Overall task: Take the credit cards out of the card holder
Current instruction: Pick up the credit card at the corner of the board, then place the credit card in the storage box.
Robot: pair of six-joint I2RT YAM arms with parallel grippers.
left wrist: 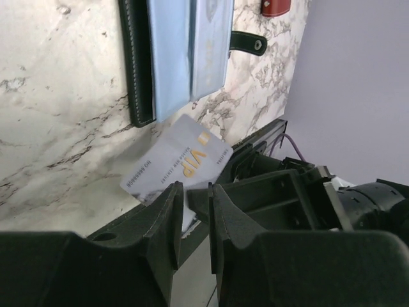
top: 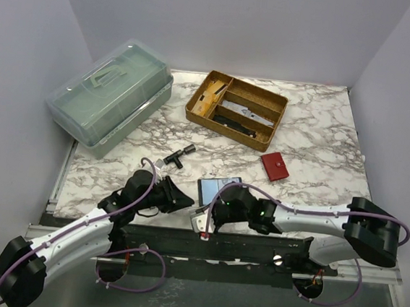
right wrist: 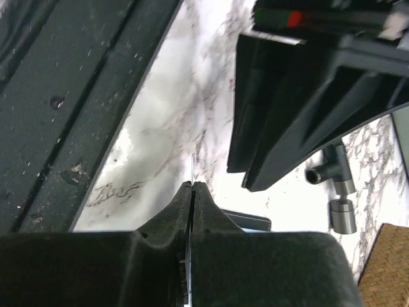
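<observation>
Right end effector [right wrist: 192, 185] pinching one pale credit card [left wrist: 176, 160] just outside the open card holder [left wrist: 136, 64] on a marble counter [top: 313, 157].

The right end effector's fingers are pressed together on the card, seen edge-on as a thin white line. The card, printed "VIP", sits at the counter's near edge, just beside the black card holder. The other credit cards [left wrist: 188, 51], blue-grey, are in the holder. The left end effector [left wrist: 195, 192] is close by, fingers a little apart, and I cannot make out anything clamped between them. Farther back are a red wallet [top: 274, 166], a metal fitting [top: 175, 157], a wicker tray [top: 195, 107] and a green lidded box [top: 113, 94].
</observation>
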